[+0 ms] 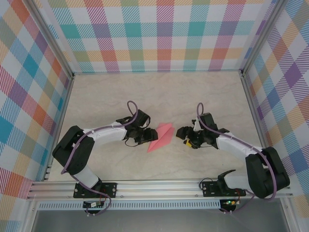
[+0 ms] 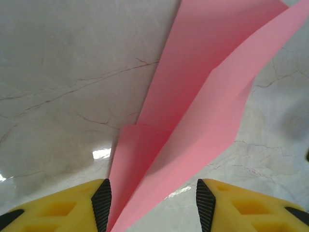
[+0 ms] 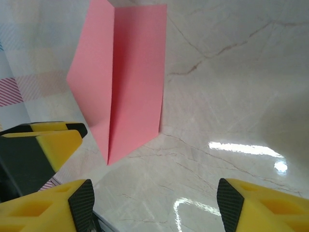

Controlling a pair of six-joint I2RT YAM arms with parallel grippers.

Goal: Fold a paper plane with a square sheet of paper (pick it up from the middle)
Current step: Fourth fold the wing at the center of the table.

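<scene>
Pink paper plane (image 1: 161,137) rests on the marble table (image 1: 145,92), between the two claws. Left claw (image 2: 153,205), just left of the plane, stands partly open, the plane's narrow end between its fingers, unclamped. Right claw (image 3: 154,203), near the plane's right, gapes wide, empty.

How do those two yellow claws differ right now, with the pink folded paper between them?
The left gripper has the paper plane's narrow end lying between its open jaws; the right gripper has bare table between its jaws, with the plane ahead of it. From above, the left sits at the plane's edge and the right stands apart. Both are open, yellow, and grip nothing.
</scene>
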